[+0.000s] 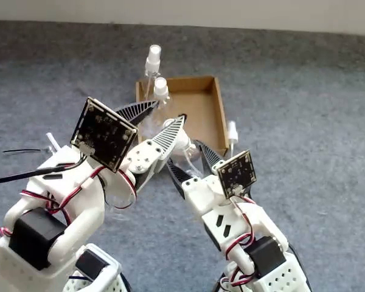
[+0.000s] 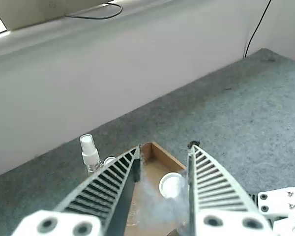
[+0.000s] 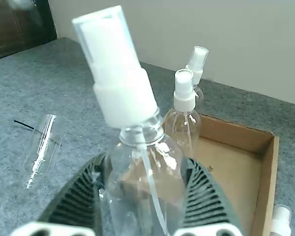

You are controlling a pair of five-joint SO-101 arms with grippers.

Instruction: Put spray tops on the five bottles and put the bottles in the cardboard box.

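The right gripper (image 3: 145, 169) is clamped on a bottle (image 3: 137, 147), probably to steady it. The left gripper (image 2: 164, 150), fingers apart, is above and clear of the spray top (image 2: 169, 185), likely to seat it.

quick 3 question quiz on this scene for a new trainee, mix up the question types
1. True or false: the cardboard box lies upside down.
2. The right end effector grips: A) a loose sprayer, B) a bottle wearing its spray top, C) nothing.
3. In the high view, how many other capped bottles stand upright at the box's far left corner?

Key: 1 false, its open side faces up. 2 B. 3 two.
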